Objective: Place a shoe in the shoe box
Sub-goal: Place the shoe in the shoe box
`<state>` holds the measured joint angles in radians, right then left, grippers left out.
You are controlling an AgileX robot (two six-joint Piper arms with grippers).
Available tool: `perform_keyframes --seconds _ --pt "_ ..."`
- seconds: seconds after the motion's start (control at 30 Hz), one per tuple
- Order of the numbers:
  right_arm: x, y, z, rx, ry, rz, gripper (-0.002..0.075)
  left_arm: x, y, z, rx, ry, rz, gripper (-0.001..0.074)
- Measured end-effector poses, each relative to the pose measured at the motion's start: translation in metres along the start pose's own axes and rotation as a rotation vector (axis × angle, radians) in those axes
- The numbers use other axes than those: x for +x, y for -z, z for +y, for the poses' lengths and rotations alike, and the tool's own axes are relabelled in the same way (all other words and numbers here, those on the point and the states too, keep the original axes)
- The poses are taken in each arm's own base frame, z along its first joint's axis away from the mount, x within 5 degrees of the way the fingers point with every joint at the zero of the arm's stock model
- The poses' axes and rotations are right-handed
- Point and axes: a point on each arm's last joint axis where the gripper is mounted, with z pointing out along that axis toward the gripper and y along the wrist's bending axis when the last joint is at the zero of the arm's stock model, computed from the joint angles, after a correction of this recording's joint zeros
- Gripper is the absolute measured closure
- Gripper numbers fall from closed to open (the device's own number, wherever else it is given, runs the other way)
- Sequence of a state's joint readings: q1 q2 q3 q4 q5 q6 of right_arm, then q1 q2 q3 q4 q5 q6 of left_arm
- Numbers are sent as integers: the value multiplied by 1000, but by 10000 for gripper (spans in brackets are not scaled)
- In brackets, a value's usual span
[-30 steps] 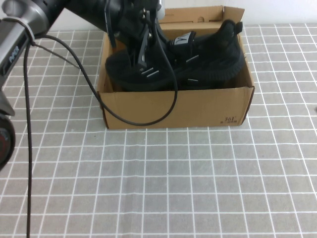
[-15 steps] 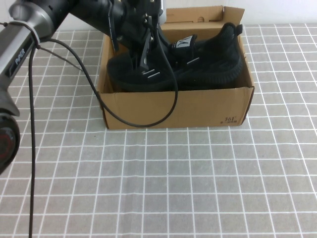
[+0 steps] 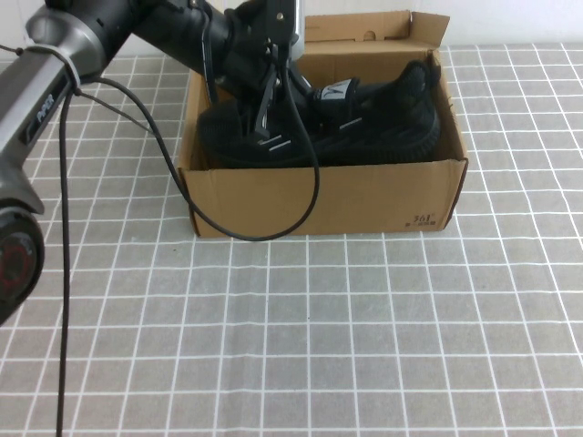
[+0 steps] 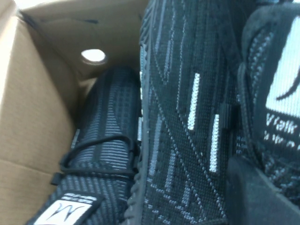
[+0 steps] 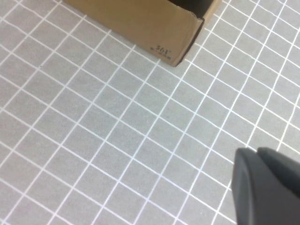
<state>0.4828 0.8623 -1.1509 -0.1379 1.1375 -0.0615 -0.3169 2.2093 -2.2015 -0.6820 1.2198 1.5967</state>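
The shoe (image 3: 364, 123), a black knit sneaker with white side dashes and a white tongue label, lies inside the brown cardboard shoe box (image 3: 319, 196), toe to the left and heel at the right end. My left gripper (image 3: 265, 98) reaches down into the box's left half and is shut on the shoe near its tongue. In the left wrist view one dark finger (image 4: 262, 197) presses against the shoe (image 4: 187, 117). My right gripper (image 5: 255, 157) hangs shut and empty above the tiled table, off the box's printed corner (image 5: 164, 49).
A matching black sneaker (image 4: 101, 140) lies in the box beside the shoe, against the cardboard wall (image 4: 33, 117). The left arm's black cable (image 3: 246, 232) loops down over the box front. White-gridded grey table (image 3: 319, 346) spreads in front.
The shoe has sunk lower into the box with my left gripper on it. The arm has dipped and its cable loop has shifted slightly. The box has not moved.
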Motion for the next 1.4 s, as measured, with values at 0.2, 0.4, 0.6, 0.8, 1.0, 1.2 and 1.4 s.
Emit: perform_keyframes --seconds 0.2,0.4,0.6,0.8,1.0,1.2,1.4 --pt "0 0 2 -21 -10 -1 742 6 -7 -1 31 11 -10 703" --pt "0 0 2 -26 -12 -3 742 8 -10 -1 35 17 -23 703" --pt "0 0 2 -26 -12 -5 742 23 -29 -2 71 32 -14 703" --pt "-1 0 3 -28 -13 -5 742 31 -38 -3 86 31 -10 703" --pt "-1 0 3 -28 -13 -8 742 37 -46 -4 100 40 -7 703" --pt "-1 0 3 -28 -13 -8 742 40 -49 -5 106 40 -6 699" --pt "-1 0 4 -44 -21 -8 742 39 -50 -4 104 94 -14 475"
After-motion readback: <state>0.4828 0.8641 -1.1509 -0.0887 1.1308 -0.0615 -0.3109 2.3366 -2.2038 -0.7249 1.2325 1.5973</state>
